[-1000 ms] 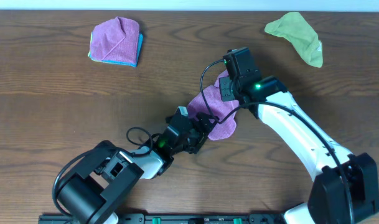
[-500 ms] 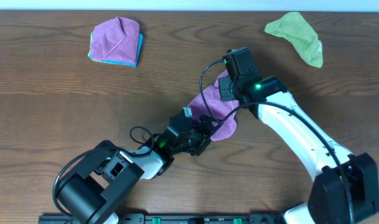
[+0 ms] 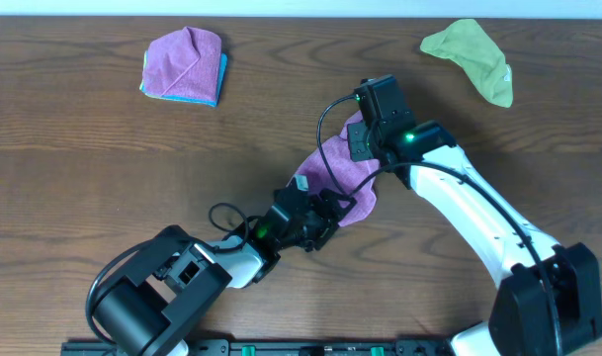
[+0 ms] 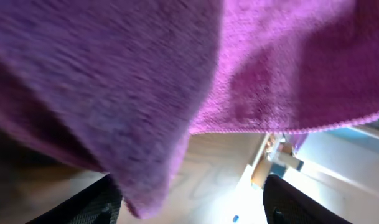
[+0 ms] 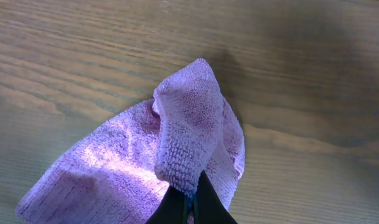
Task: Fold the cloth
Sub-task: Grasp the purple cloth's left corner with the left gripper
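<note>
Left claw [image 4: 190,198] first: its two dark fingers [image 4: 102,200] sit in the bottom corners of the left wrist view, well apart, jaws wide, clamped on nothing I can make out. The soft purple microfibre cloth [image 4: 177,68] hangs right across that lens, blurred, with a fold drooping between the fingers. Whether it brushes either pad, I cannot tell.

From overhead, the left claw [image 3: 325,212] sits at the cloth's near edge, dark on dark, and the jaw gap can't be read there. Only the wrist view gives that. Overhead does place the purple microfibre cloth [image 3: 342,173]: mid-table on the brown wooden table [image 3: 103,178], bunched between the two claws.

Moving right, the right claw [image 3: 364,140] is over the cloth's far end, its fingertips hidden under its own body. The right wrist view fills that in: the right claw [image 5: 189,202] is closed tight, pinching a raised peak of cloth [image 5: 183,143], and the rest fans down-left onto the wood. The claw itself is cut off at the frame's bottom edge.
</note>
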